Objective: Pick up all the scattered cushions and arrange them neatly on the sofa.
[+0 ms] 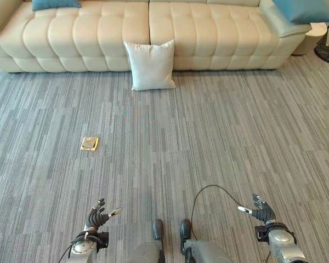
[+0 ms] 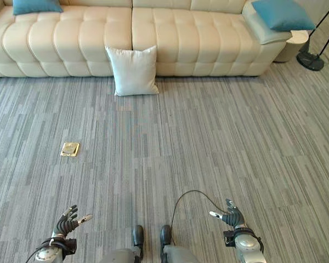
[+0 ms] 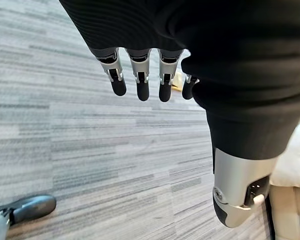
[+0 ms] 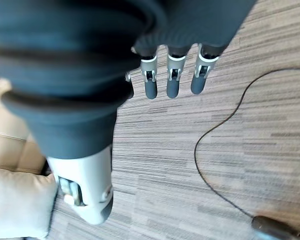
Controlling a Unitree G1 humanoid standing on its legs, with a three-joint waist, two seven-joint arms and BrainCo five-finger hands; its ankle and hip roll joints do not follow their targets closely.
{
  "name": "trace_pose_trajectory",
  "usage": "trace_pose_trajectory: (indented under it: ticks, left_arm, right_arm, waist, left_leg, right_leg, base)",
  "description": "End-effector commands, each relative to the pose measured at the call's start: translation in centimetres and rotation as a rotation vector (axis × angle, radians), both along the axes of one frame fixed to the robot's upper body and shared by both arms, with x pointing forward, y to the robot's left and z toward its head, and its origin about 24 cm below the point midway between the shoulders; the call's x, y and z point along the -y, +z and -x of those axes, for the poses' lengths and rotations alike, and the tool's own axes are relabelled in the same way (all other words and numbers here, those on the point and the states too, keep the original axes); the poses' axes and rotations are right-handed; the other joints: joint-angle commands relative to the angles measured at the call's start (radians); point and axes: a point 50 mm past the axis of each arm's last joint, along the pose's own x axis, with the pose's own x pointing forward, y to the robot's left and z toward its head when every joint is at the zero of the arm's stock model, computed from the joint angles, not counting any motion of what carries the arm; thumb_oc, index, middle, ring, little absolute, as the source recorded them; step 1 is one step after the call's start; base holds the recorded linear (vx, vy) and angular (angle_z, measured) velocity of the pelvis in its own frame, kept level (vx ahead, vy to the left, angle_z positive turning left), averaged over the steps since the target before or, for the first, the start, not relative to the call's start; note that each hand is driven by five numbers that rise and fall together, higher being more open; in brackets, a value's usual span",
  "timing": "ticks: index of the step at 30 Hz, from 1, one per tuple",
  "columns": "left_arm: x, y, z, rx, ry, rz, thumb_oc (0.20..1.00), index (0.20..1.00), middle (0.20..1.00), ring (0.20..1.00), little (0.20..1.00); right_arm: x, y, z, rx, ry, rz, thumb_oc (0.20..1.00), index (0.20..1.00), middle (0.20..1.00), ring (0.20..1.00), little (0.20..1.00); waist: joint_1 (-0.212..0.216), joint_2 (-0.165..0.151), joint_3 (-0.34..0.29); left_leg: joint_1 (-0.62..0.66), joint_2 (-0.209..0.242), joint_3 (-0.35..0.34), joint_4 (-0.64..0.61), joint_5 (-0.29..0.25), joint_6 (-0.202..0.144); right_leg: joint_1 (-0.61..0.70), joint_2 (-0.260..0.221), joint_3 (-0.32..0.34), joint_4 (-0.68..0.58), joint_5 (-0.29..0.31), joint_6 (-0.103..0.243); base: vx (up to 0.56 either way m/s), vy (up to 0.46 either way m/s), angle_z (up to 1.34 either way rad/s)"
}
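Grey striped carpet (image 1: 219,142) fills most of the head views, from the bottom edge up to the sofa. Cream tufted sofa (image 1: 98,33) spans the top of the frame, nearly edge to edge. White cushion (image 1: 151,64) stands upright on the carpet at upper centre, leaning back against the sofa front right below the seam between the two seat sections; it is on the floor, not on the seat. Teal cushion (image 1: 304,10) sits on the sofa's end at the upper right corner, tilted. Second teal cushion (image 1: 55,4) lies on the seat at the upper left, cut off by the top edge. Black lamp base (image 2: 310,60) stands on the carpet at the far right, just past the sofa end, next to a pale round side table (image 2: 296,45). Left hand (image 1: 96,218) sits at lower left, right hand (image 1: 261,210) at lower right, both low over bare carpet and well apart from every cushion. Left wrist view: fingers (image 3: 142,82) straight and spread a little, thumb off to one side, nothing in the palm. Right wrist view: fingers (image 4: 172,80) likewise straight and slightly apart, empty, with a corner of the white cushion at the frame edge. Small brass floor plate (image 1: 89,143) is set in the carpet at centre left.
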Motion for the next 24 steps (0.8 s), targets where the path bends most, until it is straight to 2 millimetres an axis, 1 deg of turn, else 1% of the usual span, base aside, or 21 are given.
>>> trace_pose_trajectory:
  ticks: [1, 2, 4, 5, 6, 7, 8, 10, 11, 12, 13, 14, 15, 16, 17, 18, 19, 20, 22, 23, 24]
  left_arm:
    - [-1.2, 1.5, -0.4, 0.083, 0.012, -0.039, 1.0, 1.0, 1.0, 1.0, 1.0]
    - [-1.1, 1.4, -0.3, 0.077, 0.007, -0.039, 1.0, 1.0, 1.0, 1.0, 1.0]
    - [-0.8, 1.0, -0.1, 0.066, 0.01, -0.03, 1.0, 1.0, 1.0, 1.0, 1.0]
    - [-0.6, 0.8, 0.0, 0.061, 0.013, -0.022, 1.0, 1.0, 1.0, 1.0, 1.0]
    - [-0.6, 0.8, 0.0, 0.061, 0.013, -0.022, 1.0, 1.0, 1.0, 1.0, 1.0]
    - [-0.5, 0.7, 0.1, 0.057, 0.01, -0.02, 1.0, 1.0, 1.0, 1.0, 1.0]
    - [-0.3, 0.5, 0.3, 0.049, 0.005, -0.018, 1.0, 1.0, 1.0, 1.0, 1.0]
    - [0.1, 0.3, 0.5, 0.04, -0.015, -0.015, 1.0, 1.0, 1.0, 1.0, 1.0]
    - [0.7, 0.0, 0.7, 0.028, -0.031, 0.0, 1.0, 1.0, 1.0, 1.0, 1.0]
    - [0.9, -0.1, 0.7, 0.022, -0.044, 0.002, 1.0, 1.0, 1.0, 1.0, 1.0]
    - [0.9, -0.1, 0.7, 0.022, -0.044, 0.002, 1.0, 1.0, 1.0, 1.0, 1.0]
    - [1.1, 0.0, 0.6, 0.025, -0.061, 0.005, 1.0, 1.0, 1.0, 1.0, 1.0]
    - [1.3, 0.2, 0.2, 0.028, -0.086, 0.006, 1.0, 1.0, 1.0, 1.0, 1.0]
    - [1.4, 0.2, 0.0, 0.032, -0.089, 0.008, 1.0, 1.0, 1.0, 1.0, 1.0]
    - [1.3, 0.2, -0.1, 0.032, -0.087, 0.008, 1.0, 1.0, 1.0, 1.0, 1.0]
    - [1.4, 0.4, -0.4, 0.041, -0.093, 0.008, 1.0, 1.0, 1.0, 1.0, 1.0]
    - [1.5, 0.5, -0.6, 0.046, -0.098, 0.009, 1.0, 1.0, 1.0, 1.0, 1.0]
    - [1.6, 0.6, -1.0, 0.052, -0.109, 0.005, 1.0, 1.0, 1.0, 1.0, 1.0]
    - [1.6, 0.6, -1.0, 0.052, -0.109, 0.005, 1.0, 1.0, 1.0, 1.0, 1.0]
    - [1.5, 0.8, -1.0, 0.054, -0.12, -0.006, 1.0, 1.0, 1.0, 1.0, 1.0]
    - [1.2, 0.8, -0.8, 0.048, -0.118, -0.017, 1.0, 1.0, 1.0, 1.0, 1.0]
  right_arm:
    - [0.0, 1.2, -0.8, 0.082, 0.013, 0.004, 1.0, 1.0, 1.0, 1.0, 1.0]
    - [0.0, 1.3, -0.8, 0.086, 0.018, 0.007, 1.0, 1.0, 1.0, 1.0, 1.0]
    - [0.0, 1.4, -0.9, 0.089, 0.026, 0.011, 1.0, 1.0, 1.0, 1.0, 1.0]
    - [0.1, 1.3, -0.7, 0.084, 0.027, 0.013, 1.0, 1.0, 1.0, 1.0, 1.0]
    - [0.1, 1.3, -0.7, 0.084, 0.027, 0.013, 1.0, 1.0, 1.0, 1.0, 1.0]
    - [0.3, 1.5, -0.6, 0.088, 0.027, 0.016, 1.0, 1.0, 1.0, 1.0, 1.0]
    - [0.4, 1.3, -0.3, 0.077, 0.029, 0.022, 1.0, 1.0, 1.0, 1.0, 1.0]
    - [0.9, 1.2, 0.7, 0.062, 0.019, 0.031, 1.0, 1.0, 1.0, 1.0, 1.0]
    - [1.3, 0.7, 1.8, 0.033, -0.003, 0.029, 1.0, 1.0, 1.0, 1.0, 1.0]
    - [1.6, 0.5, 2.2, 0.022, -0.016, 0.028, 1.0, 1.0, 1.0, 1.0, 1.0]
    - [1.5, 0.5, 2.2, 0.023, -0.016, 0.027, 1.0, 1.0, 1.0, 1.0, 1.0]
    - [1.6, 0.5, 2.2, 0.025, -0.021, 0.026, 1.0, 1.0, 1.0, 1.0, 1.0]
    - [1.7, 0.6, 2.1, 0.031, -0.028, 0.021, 1.0, 1.0, 1.0, 1.0, 1.0]
    - [1.8, 0.6, 1.9, 0.034, -0.032, 0.024, 1.0, 1.0, 1.0, 1.0, 1.0]
    - [1.9, 0.5, 2.0, 0.026, -0.043, 0.023, 1.0, 1.0, 1.0, 1.0, 1.0]
    - [2.1, 0.5, 2.1, 0.022, -0.051, 0.027, 1.0, 1.0, 1.0, 1.0, 1.0]
    - [2.3, 0.6, 2.0, 0.024, -0.056, 0.029, 1.0, 1.0, 1.0, 1.0, 1.0]
    - [2.4, 0.8, 1.6, 0.033, -0.061, 0.037, 1.0, 1.0, 1.0, 1.0, 1.0]
    - [2.4, 0.8, 1.6, 0.033, -0.061, 0.037, 1.0, 1.0, 1.0, 1.0, 1.0]
    - [2.5, 1.0, 1.4, 0.045, -0.068, 0.04, 1.0, 1.0, 1.0, 1.0, 1.0]
    - [2.6, 0.9, 1.5, 0.044, -0.073, 0.041, 1.0, 1.0, 1.0, 1.0, 1.0]
  waist:
    - [-0.003, -0.006, -0.025]
    - [-0.008, -0.004, -0.022]
    - [-0.022, -0.005, -0.016]
    - [-0.035, -0.001, -0.013]
    - [-0.036, -0.001, -0.012]
    - [-0.051, 0.0, -0.014]
    - [-0.061, 0.006, -0.012]
    - [-0.076, 0.012, -0.022]
    - [-0.097, 0.033, -0.049]
    - [-0.1, 0.046, -0.054]
    - [-0.103, 0.042, -0.055]
    - [-0.106, 0.048, -0.051]
    - [-0.112, 0.044, -0.047]
    - [-0.11, 0.044, -0.044]
    - [-0.11, 0.038, -0.041]
    - [-0.103, 0.029, -0.035]
    - [-0.095, 0.017, -0.026]
    - [-0.08, 0.003, -0.01]
    - [-0.079, 0.004, -0.009]
    - [-0.058, -0.009, 0.005]
    - [-0.05, -0.009, 0.002]
  left_leg:
    - [0.046, -0.016, -0.072, 0.154, -0.183, -0.042]
    - [0.068, -0.019, -0.076, 0.144, -0.187, -0.045]
    - [0.128, -0.025, -0.096, 0.109, -0.202, -0.051]
    - [0.169, -0.027, -0.116, 0.087, -0.21, -0.057]
    - [0.171, -0.026, -0.117, 0.087, -0.211, -0.057]
    - [0.222, -0.03, -0.142, 0.066, -0.225, -0.071]
    - [0.257, -0.026, -0.157, 0.055, -0.231, -0.08]
    - [0.31, -0.02, -0.183, 0.044, -0.238, -0.098]
    - [0.302, 0.01, -0.198, 0.124, -0.166, -0.147]
    - [0.283, 0.027, -0.189, 0.196, -0.111, -0.175]
    - [0.28, 0.023, -0.191, 0.196, -0.108, -0.174]
    - [0.241, 0.042, -0.17, 0.291, -0.053, -0.194]
    - [0.15, 0.078, -0.119, 0.45, 0.041, -0.199]
    - [0.126, 0.092, -0.098, 0.51, 0.059, -0.199]
    - [0.093, 0.108, -0.062, 0.549, 0.063, -0.189]
    - [0.041, 0.12, -0.022, 0.561, 0.023, -0.166]
    - [-0.017, 0.118, 0.001, 0.573, -0.011, -0.15]
    - [-0.113, 0.106, 0.024, 0.523, -0.066, -0.138]
    - [-0.113, 0.107, 0.024, 0.525, -0.067, -0.138]
    - [-0.201, 0.095, 0.035, 0.432, -0.069, -0.143]
    - [-0.226, 0.096, 0.033, 0.334, -0.046, -0.15]
  right_leg:
    - [0.012, -0.049, 0.006, -0.062, 0.038, 0.015]
    - [-0.004, -0.048, -0.009, -0.101, 0.028, 0.01]
    - [-0.042, -0.047, -0.048, -0.21, 0.048, 0.011]
    - [-0.061, -0.037, -0.065, -0.284, 0.074, 0.019]
    - [-0.059, -0.036, -0.065, -0.285, 0.075, 0.019]
    - [-0.085, -0.04, -0.083, -0.402, 0.112, 0.041]
    - [-0.091, -0.036, -0.098, -0.438, 0.133, 0.043]
    - [-0.092, -0.042, -0.109, -0.447, 0.149, 0.043]
    - [-0.069, -0.031, -0.091, -0.396, 0.158, 0.003]
    - [-0.054, -0.023, -0.097, -0.381, 0.136, -0.014]
    - [-0.056, -0.027, -0.097, -0.383, 0.138, -0.013]
    - [-0.035, -0.024, -0.1, -0.374, 0.116, -0.031]
    - [0.015, -0.013, -0.097, -0.366, 0.061, -0.076]
    - [0.037, -0.002, -0.091, -0.363, 0.043, -0.089]
    - [0.059, 0.002, -0.082, -0.36, 0.024, -0.102]
    - [0.092, -0.005, -0.073, -0.363, 0.006, -0.104]
    - [0.121, -0.014, -0.067, -0.372, -0.003, -0.105]
    - [0.164, -0.027, -0.054, -0.389, -0.015, -0.099]
    - [0.164, -0.027, -0.054, -0.389, -0.015, -0.099]
    - [0.217, -0.028, -0.039, -0.412, -0.025, -0.094]
    - [0.239, -0.021, -0.034, -0.426, -0.037, -0.088]
  base:
    - [0.29, 0.02, 0.14]
    - [0.41, 0.004, 0.26]
    - [0.36, -0.046, 0.18]
    - [0.28, -0.037, 0.31]
    - [0.46, -0.063, 0.27]
    - [0.48, -0.07, 0.34]
    - [0.65, -0.106, 0.47]
    - [0.62, -0.206, 0.71]
    - [0.71, -0.338, 0.75]
    - [0.54, -0.28, 0.75]
    - [0.26, -0.156, 0.67]
    - [0.34, -0.233, 0.75]
    - [0.48, -0.303, 0.62]
    - [0.48, -0.298, 0.21]
    - [0.4, -0.215, -0.17]
    - [0.37, -0.183, -0.15]
    - [0.44, -0.166, -0.08]
    - [0.29, -0.087, 0.05]
    - [0.2, -0.04, -0.02]
    - [0.35, -0.033, -0.06]
    - [0.47, -0.021, -0.09]
